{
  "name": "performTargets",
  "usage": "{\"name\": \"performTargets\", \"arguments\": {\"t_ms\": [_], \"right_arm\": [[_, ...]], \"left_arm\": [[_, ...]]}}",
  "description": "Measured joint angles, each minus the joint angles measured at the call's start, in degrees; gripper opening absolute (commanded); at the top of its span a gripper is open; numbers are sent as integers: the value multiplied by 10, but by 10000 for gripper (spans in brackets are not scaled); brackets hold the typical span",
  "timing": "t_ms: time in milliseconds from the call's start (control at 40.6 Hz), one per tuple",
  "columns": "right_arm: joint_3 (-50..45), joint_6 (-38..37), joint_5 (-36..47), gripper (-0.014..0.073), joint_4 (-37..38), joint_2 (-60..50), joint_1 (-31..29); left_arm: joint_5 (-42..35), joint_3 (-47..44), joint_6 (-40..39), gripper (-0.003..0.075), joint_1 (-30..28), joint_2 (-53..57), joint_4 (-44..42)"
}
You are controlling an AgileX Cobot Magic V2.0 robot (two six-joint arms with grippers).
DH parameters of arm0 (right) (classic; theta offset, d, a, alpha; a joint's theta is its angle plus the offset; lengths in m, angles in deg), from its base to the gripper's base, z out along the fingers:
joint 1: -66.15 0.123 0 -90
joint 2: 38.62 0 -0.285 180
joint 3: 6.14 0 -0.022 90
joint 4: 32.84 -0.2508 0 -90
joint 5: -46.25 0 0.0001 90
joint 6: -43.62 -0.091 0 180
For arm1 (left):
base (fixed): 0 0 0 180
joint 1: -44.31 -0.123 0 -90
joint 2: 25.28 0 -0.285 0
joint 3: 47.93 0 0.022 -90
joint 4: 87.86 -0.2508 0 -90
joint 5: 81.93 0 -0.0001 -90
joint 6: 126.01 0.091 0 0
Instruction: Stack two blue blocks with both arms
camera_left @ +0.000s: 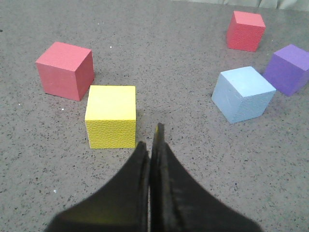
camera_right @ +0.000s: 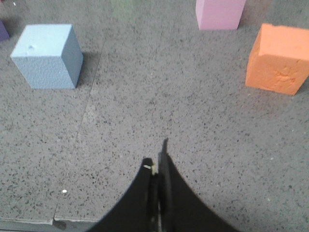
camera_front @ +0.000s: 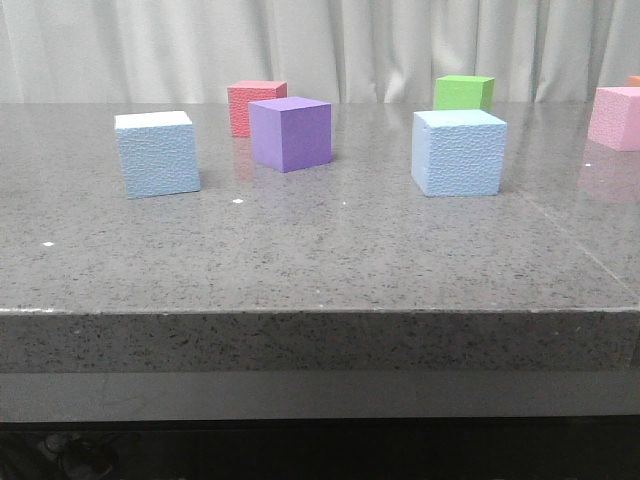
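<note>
Both grippers are being held closed and empty above the grey table (camera_front: 300, 260): the left gripper (camera_left: 150, 145) near a yellow cube (camera_left: 111, 116), the right gripper (camera_right: 157, 166) over bare stone. Two blue blocks are being kept well apart on the table, the left blue block (camera_front: 157, 153) and the right blue block (camera_front: 459, 152), with a purple cube (camera_front: 290, 132) seen between them, farther back.
</note>
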Motion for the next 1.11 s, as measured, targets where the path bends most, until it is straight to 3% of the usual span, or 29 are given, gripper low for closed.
{"name": "performTargets", "arguments": {"t_ms": [99,172,222,296,443,788,1109], "right_arm": [[0,0,-4,218,-7,13,0],[0,0,-6,443,-10,15,0],[0,0,-6,555,-10,15,0],[0,1,-8,639,-14,15,0],[9,23,-10,643,-33,35,28],[146,23,-21,643,-45,200,181],[344,-50,-42,643,-23,428,194]], "left_arm": [[0,0,0,316,0,-7,0],[0,0,0,445,0,-8,0],[0,0,0,478,0,-8,0],[0,0,0,484,0,-8,0],[0,0,0,484,0,-8,0],[0,0,0,484,0,-8,0],[0,0,0,484,0,-8,0]]}}
